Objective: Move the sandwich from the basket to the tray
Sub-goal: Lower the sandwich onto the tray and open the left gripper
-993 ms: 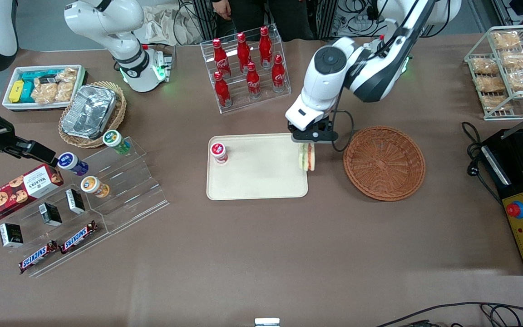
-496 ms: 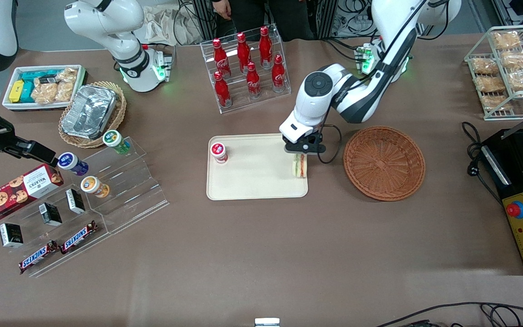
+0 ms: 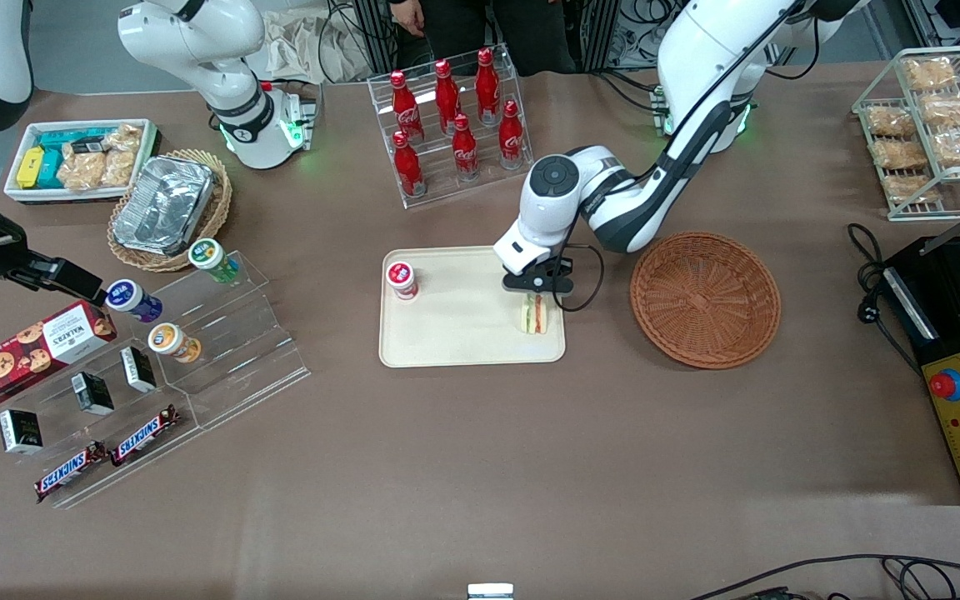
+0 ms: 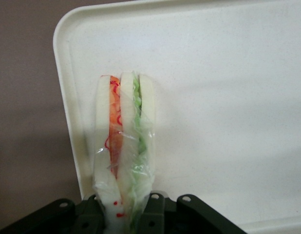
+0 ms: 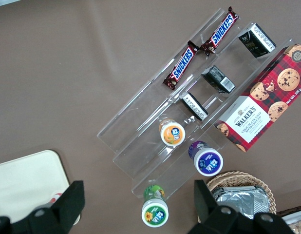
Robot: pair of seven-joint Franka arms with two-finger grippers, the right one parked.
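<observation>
One sandwich [image 3: 534, 315], wrapped in clear film, is in my gripper [image 3: 535, 293] over the tray [image 3: 463, 333], at the tray's end nearest the basket [image 3: 705, 298]. The jaws are pinching the wedge from both sides. From the wrist camera I see the black fingers [image 4: 153, 214] clamped on the sandwich [image 4: 123, 141], its three pale bread slices standing on edge with an orange-red layer and a green layer between them, over the tray [image 4: 228, 97] near a rounded corner. I cannot tell whether the sandwich touches the tray floor or hangs just above it. The basket sits beside the tray toward my working arm's end of the table, with nothing in it. A small red-capped jar [image 3: 401, 280] stands on the tray at the end toward the parked arm. Six red cola bottles [image 3: 457, 125] stand in a clear rack farther from the front camera than the tray. A stepped clear shelf [image 3: 197, 367] with candy bars, small boxes and jars lies toward the parked arm's end, a biscuit box [image 3: 34, 352] beside it.
</observation>
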